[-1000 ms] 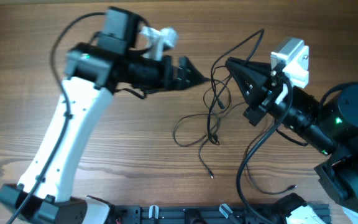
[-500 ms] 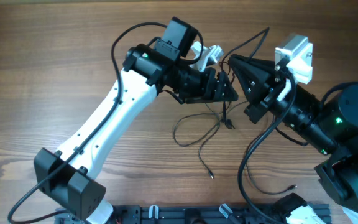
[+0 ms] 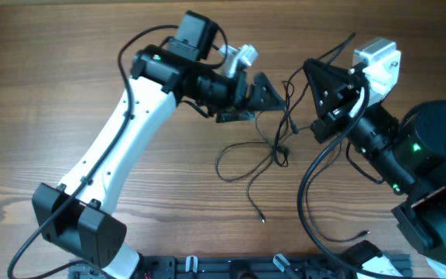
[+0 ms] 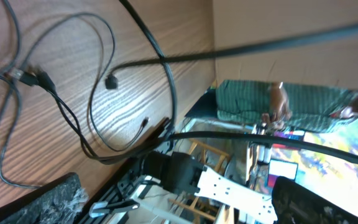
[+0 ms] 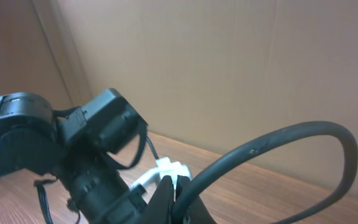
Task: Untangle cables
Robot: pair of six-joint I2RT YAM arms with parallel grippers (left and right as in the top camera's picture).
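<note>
Several thin black cables (image 3: 275, 146) lie tangled on the wooden table between the two arms, and one loose plug end (image 3: 262, 219) trails toward the front. In the left wrist view the same cables (image 4: 27, 75) and a small plug (image 4: 110, 81) lie on the wood. My left gripper (image 3: 272, 94) is open just left of the tangle, with nothing between its fingers (image 4: 55, 199). My right gripper (image 3: 308, 68) is raised at the right, shut on a cable (image 5: 272, 140) that arches up from its tips (image 5: 174, 186).
A black rail (image 3: 231, 267) runs along the table's front edge. The right arm's thick wiring (image 3: 308, 194) hangs in a loop near its base (image 3: 432, 225). Another loose plug end (image 3: 362, 232) lies at the front right. Beyond the table edge the left wrist view shows room furniture.
My left gripper swung right into the tangle beside the right gripper, then drew back a little to the left. The right gripper shifted up and right with its cable.
</note>
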